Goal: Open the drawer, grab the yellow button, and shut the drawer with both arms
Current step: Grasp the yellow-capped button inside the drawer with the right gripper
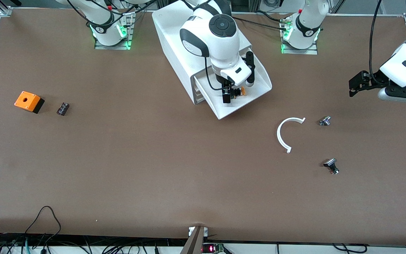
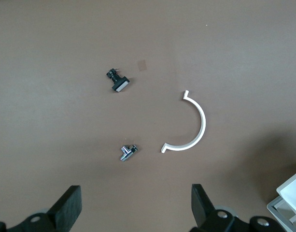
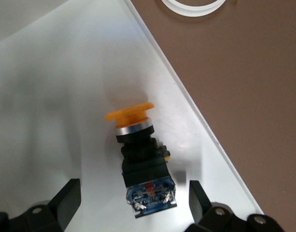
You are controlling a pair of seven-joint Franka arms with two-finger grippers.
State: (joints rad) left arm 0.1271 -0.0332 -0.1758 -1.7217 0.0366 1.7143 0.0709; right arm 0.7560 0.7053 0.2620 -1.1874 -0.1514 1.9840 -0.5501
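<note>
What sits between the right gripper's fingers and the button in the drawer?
Nothing: the right wrist view shows the right gripper open around the button, only bare drawer floor in the gaps.

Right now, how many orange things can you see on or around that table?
2. An orange box lies on the table toward the right arm's end. An orange-capped button lies in the open drawer, under the right gripper. Closed drawers may hide more.

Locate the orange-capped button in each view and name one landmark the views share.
Front view: the button lies in the open drawer, under the right gripper.
Left wrist view: not in it.
Right wrist view: on its side between the open fingers.
Shared landmark: the white curved piece.
</note>
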